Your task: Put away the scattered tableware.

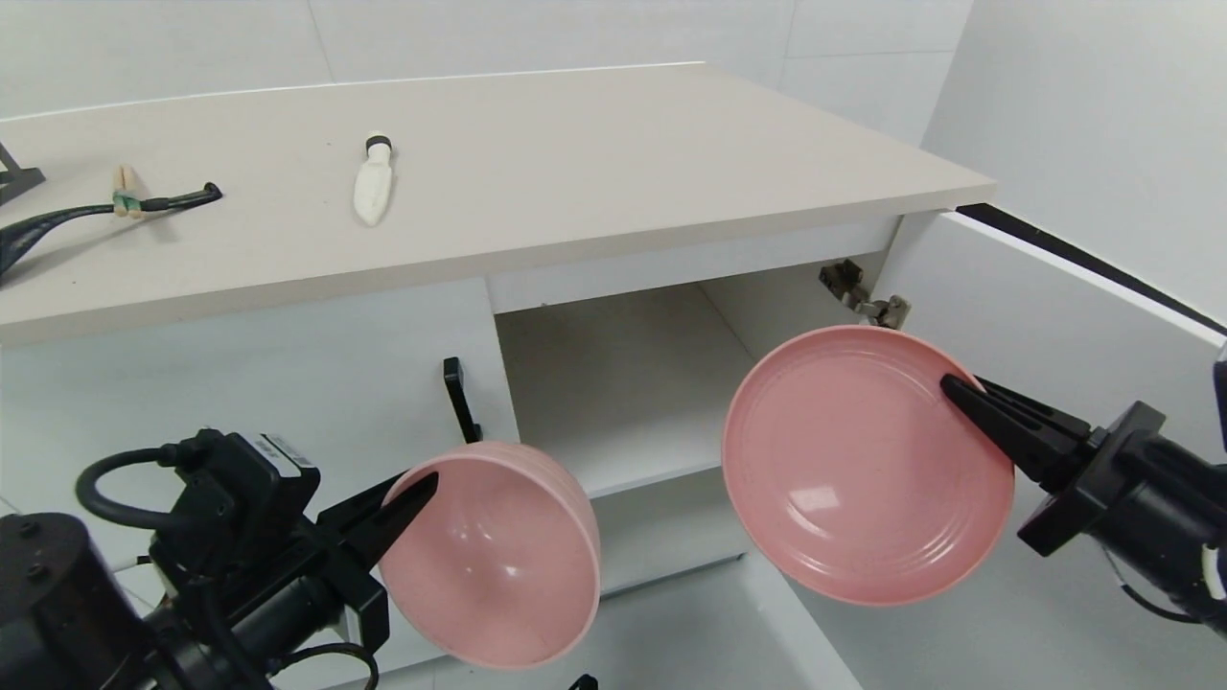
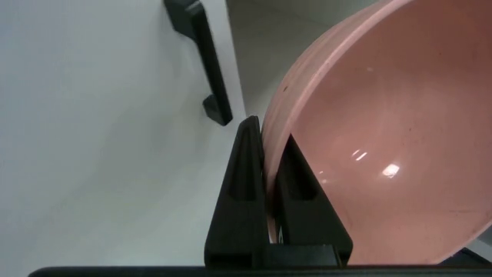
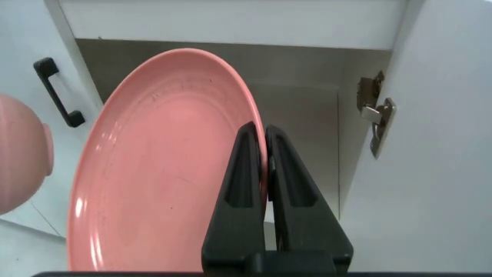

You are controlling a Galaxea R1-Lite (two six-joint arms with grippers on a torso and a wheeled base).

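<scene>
My left gripper (image 1: 422, 484) is shut on the rim of a pink bowl (image 1: 498, 556), held low in front of the closed left cabinet door; the wrist view shows the fingers (image 2: 247, 177) pinching the bowl (image 2: 384, 138) wall. My right gripper (image 1: 954, 388) is shut on the rim of a pink plate (image 1: 863, 465), held tilted before the open cabinet compartment (image 1: 623, 383). In the right wrist view the plate (image 3: 161, 154) stands in front of the compartment, with the bowl (image 3: 23, 161) off to one side.
A white scoop-like utensil (image 1: 374, 187) and a black-handled utensil beside a small wooden piece (image 1: 129, 201) lie on the countertop (image 1: 575, 163). The right cabinet door (image 1: 1054, 316) stands swung open on its hinge (image 1: 863, 292). A black handle (image 1: 460, 398) is on the left door.
</scene>
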